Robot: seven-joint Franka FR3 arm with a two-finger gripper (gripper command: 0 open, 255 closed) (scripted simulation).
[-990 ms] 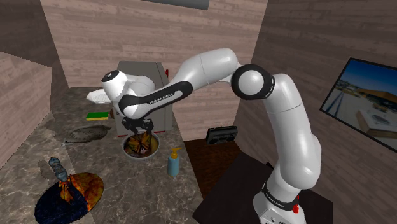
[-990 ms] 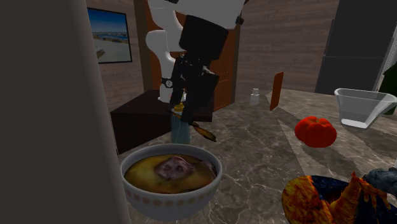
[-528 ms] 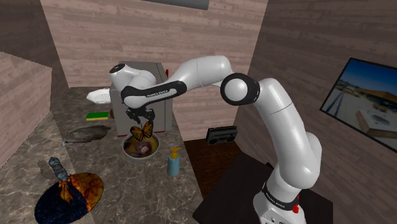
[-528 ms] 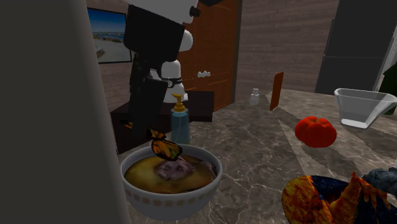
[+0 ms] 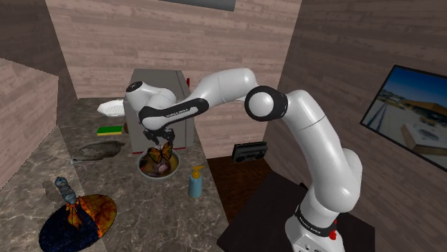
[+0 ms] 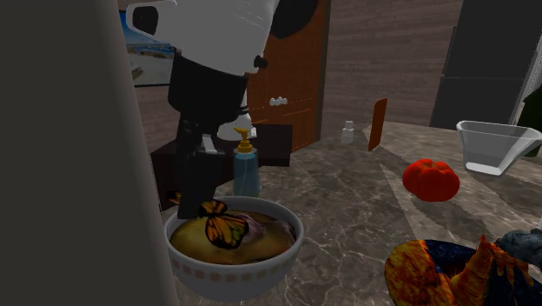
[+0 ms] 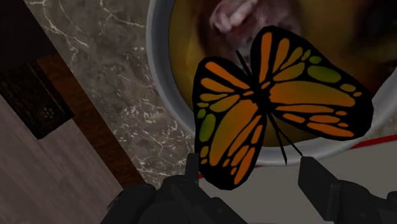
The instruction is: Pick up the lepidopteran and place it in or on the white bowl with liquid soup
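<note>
Butterfly (image 6: 224,228), orange and black, sits low over the yellow soup in the white bowl (image 6: 236,271), toward the bowl's nine o'clock rim in the second exterior view. The black gripper (image 7: 251,168) hangs directly above with its fingers spread wide. They seemingly do not clasp the wings, which probably lets the insect settle inside.
</note>
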